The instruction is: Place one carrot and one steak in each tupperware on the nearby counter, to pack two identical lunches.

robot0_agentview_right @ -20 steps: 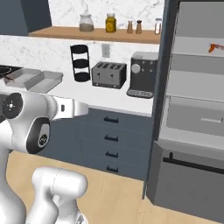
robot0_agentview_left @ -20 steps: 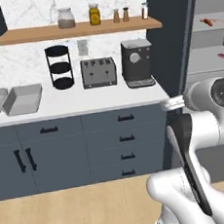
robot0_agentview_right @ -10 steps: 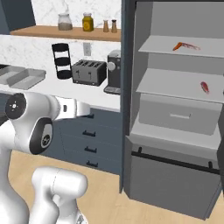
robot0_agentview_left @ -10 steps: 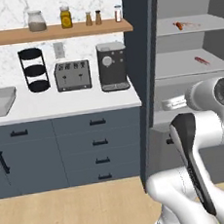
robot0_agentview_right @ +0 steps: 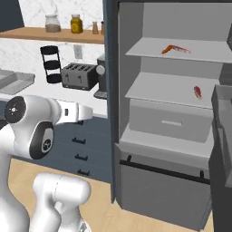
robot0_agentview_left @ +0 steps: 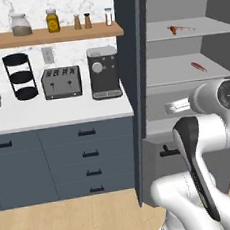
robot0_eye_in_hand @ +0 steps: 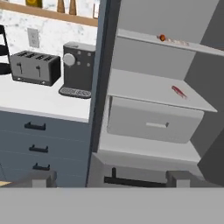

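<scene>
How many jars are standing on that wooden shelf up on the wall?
2: a clear jar at the left of the wooden shelf and a yellow jar beside it. Smaller shakers stand further right.

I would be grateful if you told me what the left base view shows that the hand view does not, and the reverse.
Left base view alone: the two jars on the wooden shelf in full, and the robot's own arm.

Hand view alone: the grey drawer under the lower shelf seen front on, with the open jaws at the bottom.

Both: toaster, coffee machine, white counter, a carrot on the upper shelf and a steak on the lower one.
</scene>
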You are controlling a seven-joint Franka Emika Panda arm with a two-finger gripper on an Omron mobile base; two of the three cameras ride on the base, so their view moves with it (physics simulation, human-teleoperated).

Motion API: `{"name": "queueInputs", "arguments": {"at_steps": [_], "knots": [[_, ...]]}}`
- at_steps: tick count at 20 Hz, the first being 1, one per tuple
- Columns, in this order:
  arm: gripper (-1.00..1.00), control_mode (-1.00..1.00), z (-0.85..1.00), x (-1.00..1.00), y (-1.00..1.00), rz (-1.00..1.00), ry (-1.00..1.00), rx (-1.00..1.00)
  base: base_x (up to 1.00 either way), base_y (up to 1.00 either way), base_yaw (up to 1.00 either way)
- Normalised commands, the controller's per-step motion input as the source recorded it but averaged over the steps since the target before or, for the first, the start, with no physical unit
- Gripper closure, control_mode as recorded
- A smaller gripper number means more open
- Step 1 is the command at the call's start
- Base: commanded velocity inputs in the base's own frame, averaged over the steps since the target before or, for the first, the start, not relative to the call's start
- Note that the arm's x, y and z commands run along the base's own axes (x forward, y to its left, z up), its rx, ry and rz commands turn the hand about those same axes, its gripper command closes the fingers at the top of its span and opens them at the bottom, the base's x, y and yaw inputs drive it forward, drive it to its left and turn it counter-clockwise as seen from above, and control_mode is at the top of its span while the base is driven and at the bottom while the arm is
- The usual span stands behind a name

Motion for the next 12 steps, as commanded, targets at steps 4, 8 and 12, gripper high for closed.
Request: {"name": "queueInputs", "arguments": {"at_steps": [4, 8, 12], "knots": [[-1.00, 1.00, 0.00, 0.00, 0.00, 0.00, 0.00, 0.00, 0.32, -0.50, 0.00], [-1.00, 1.00, 0.00, 0.00, 0.00, 0.00, 0.00, 0.00, 0.57, -0.71, -0.04], [-1.00, 1.00, 0.00, 0.00, 0.00, 0.00, 0.00, 0.00, 0.42, -0.05, 0.00]]}}
